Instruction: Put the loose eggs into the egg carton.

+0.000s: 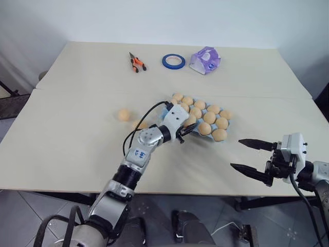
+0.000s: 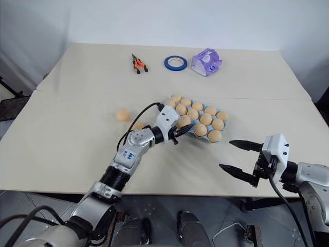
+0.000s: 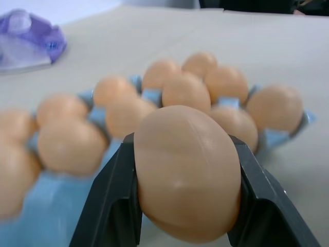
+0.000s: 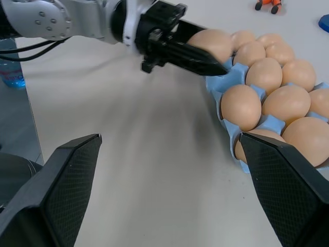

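Observation:
The light blue egg carton (image 1: 196, 133) lies right of the table's middle, with tan eggs in many cups. My left gripper (image 1: 186, 126) is shut on one egg (image 3: 185, 175) and holds it just above the middle of the carton's near long side. Two loose eggs lie on the table to the left: one (image 1: 123, 115) in the open, the other (image 1: 139, 124) partly hidden behind my left arm. Near the table's front right edge, my right gripper (image 1: 236, 153) is open and holds nothing; it stands a little apart from the carton and points left towards it.
At the back of the table lie orange-handled pliers (image 1: 136, 63), a blue tape ring (image 1: 174, 62) and a purple faceted packet (image 1: 205, 60). A seam runs across the table behind the carton. Bare tabletop stretches left and in front of the carton.

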